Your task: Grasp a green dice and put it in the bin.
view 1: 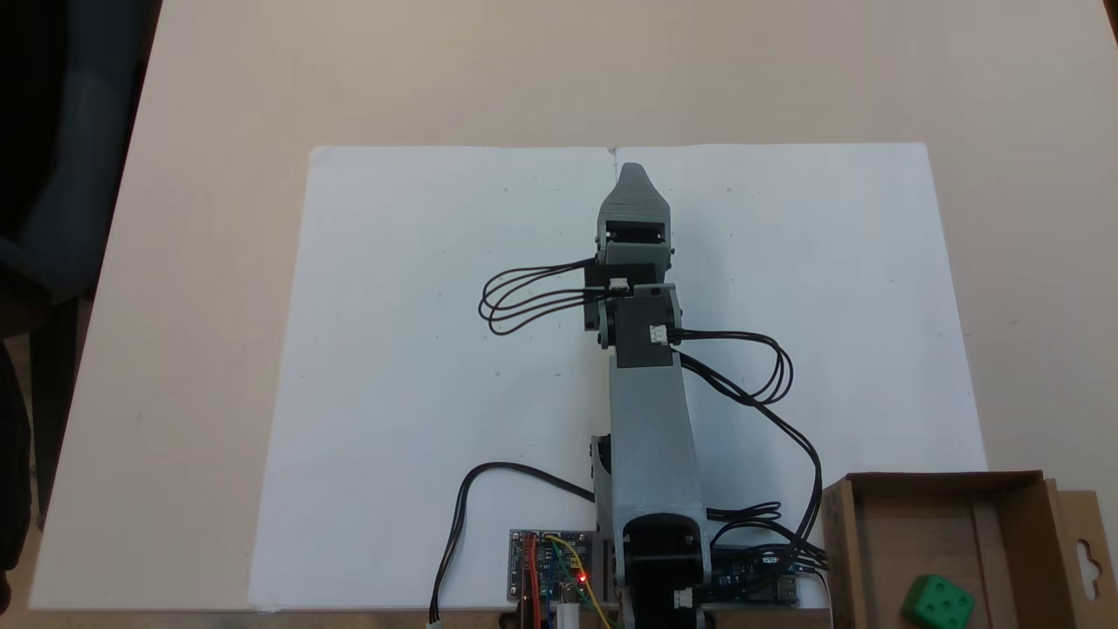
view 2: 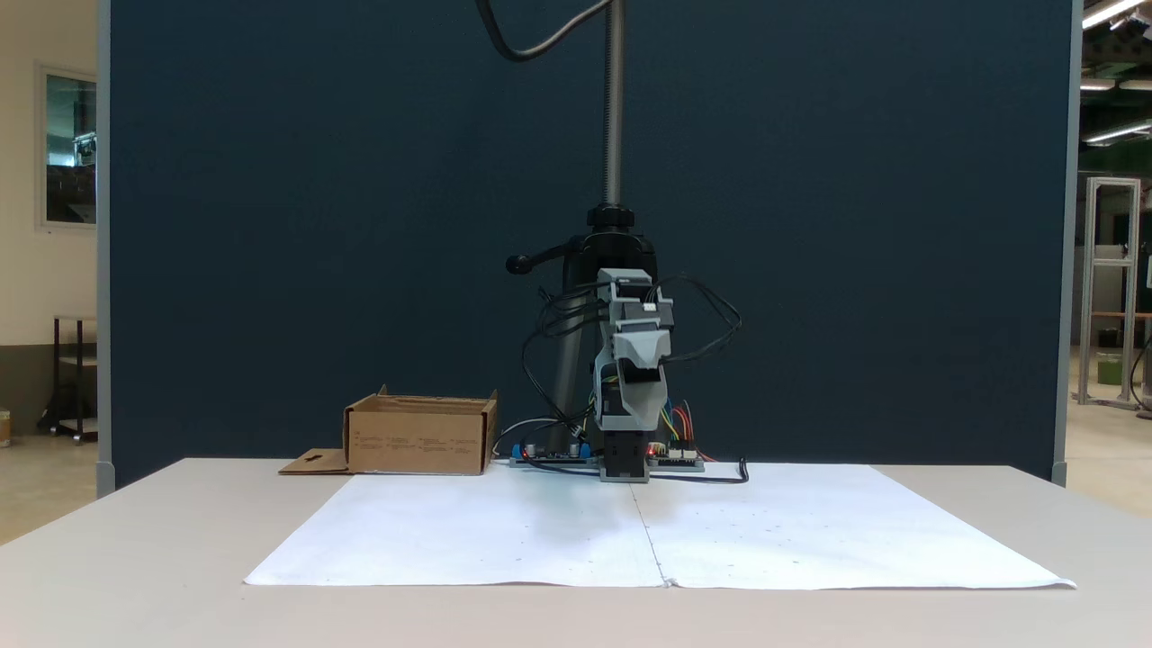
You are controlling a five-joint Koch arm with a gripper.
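Note:
The green dice (view 1: 939, 601) lies inside the bin (view 1: 943, 480), a brown cardboard box at the lower right of a fixed view, beside the arm's base. From the front, the bin (view 2: 418, 436) stands at the back left of the table with a flap flat on the table. The grey arm reaches out over the white paper, and my gripper (view 1: 631, 175) hangs above the sheet near its far edge, far from the bin. Seen head-on, the gripper (view 2: 634, 418) points nearly level toward the camera. One tip shows, so its jaws cannot be read. Nothing is visible in it.
Two white paper sheets (view 1: 437, 349) cover the middle of the beige table (view 1: 218, 87). A circuit board (view 1: 550, 568) with a red light and black cables (view 1: 524, 301) sit around the arm's base. A camera stand pole (view 2: 614, 108) and a dark blue partition (view 2: 315, 225) rise behind.

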